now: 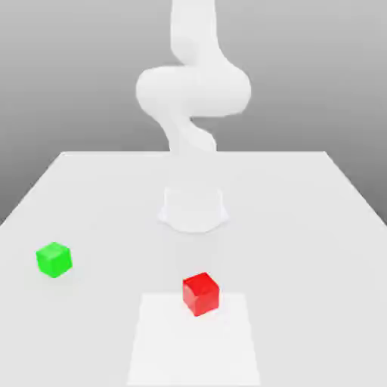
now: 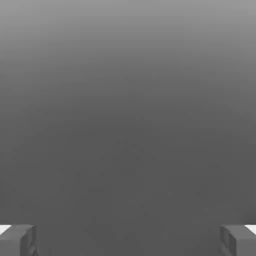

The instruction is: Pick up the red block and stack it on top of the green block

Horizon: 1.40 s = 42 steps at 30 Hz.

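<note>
The red block (image 1: 200, 293), a small glossy cube, rests on the white table (image 1: 302, 227) near its front edge, on a paler square patch. On the exterior view's left sits the green block (image 1: 54, 259), well apart from the red one. In the hand view my gripper (image 2: 128, 241) stands open: its two grey fingertips (image 2: 17, 241) sit far apart with nothing between them, against a plain grey background. The white arm (image 1: 193, 91) rises from its base behind the blocks and leaves the exterior view at the top.
The arm's round base (image 1: 193, 209) stands at the table's middle, behind both blocks. A paler square patch (image 1: 193, 348) marks the table's front under the red block. The table's far edge runs behind the base.
</note>
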Tool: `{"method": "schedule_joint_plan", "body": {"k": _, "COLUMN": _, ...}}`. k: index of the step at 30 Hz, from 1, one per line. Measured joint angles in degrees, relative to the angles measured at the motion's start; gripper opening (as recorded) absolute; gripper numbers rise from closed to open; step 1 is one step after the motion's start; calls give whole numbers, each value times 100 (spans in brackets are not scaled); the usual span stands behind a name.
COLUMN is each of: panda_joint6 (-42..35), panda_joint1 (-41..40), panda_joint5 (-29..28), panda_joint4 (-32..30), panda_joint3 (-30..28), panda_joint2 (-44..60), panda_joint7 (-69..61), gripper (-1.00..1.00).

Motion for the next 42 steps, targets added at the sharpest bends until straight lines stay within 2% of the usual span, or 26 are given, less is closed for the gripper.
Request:
{"method": "schedule_joint_plan", "body": {"k": 16, "panda_joint6": 2337, "panda_joint1": 618, "panda_joint5": -219, "panda_joint4": -2963, "panda_joint3": -527, "panda_joint2": 2965, "panda_joint7": -1997, "gripper": 0}}
{"method": "schedule_joint_plan", "body": {"k": 18, "panda_joint6": 2931, "panda_joint1": 657, "panda_joint5": -68, "panda_joint4": -3159, "panda_joint3": -512, "panda_joint2": 3747, "panda_joint7": -2323, "gripper": 0}}
{"method": "schedule_joint_plan", "body": {"k": 23, "panda_joint6": 3954, "panda_joint1": 500, "panda_joint5": 371, "panda_joint4": -3110, "panda_joint3": -222, "panda_joint2": 4983, "panda_joint7": -2728, "gripper": 0}}
{"method": "schedule_joint_plan", "body": {"k": 24, "panda_joint6": 4114, "panda_joint1": 426, "panda_joint5": 407, "panda_joint4": -3085, "panda_joint3": -141, "panda_joint2": 5171, "panda_joint7": -2759, "gripper": -100}}
{"method": "schedule_joint_plan", "body": {"k": 31, "panda_joint6": 4140, "panda_joint1": 394, "panda_joint5": 393, "panda_joint4": -3082, "panda_joint3": -112, "panda_joint2": 5208, "panda_joint7": -2746, "gripper": -100}}
{"method": "schedule_joint_plan", "body": {"k": 39, "panda_joint6": 2861, "panda_joint1": 365, "panda_joint5": -21, "panda_joint4": -3288, "panda_joint3": -229, "panda_joint2": 3720, "panda_joint7": -2431, "gripper": -100}}
{"method": "schedule_joint_plan", "body": {"k": 42, "panda_joint6": 2640, "panda_joint1": -39, "panda_joint5": -125, "panda_joint4": -3245, "panda_joint3": -413, "panda_joint2": 3524, "panda_joint7": -1902, "gripper": -100}}
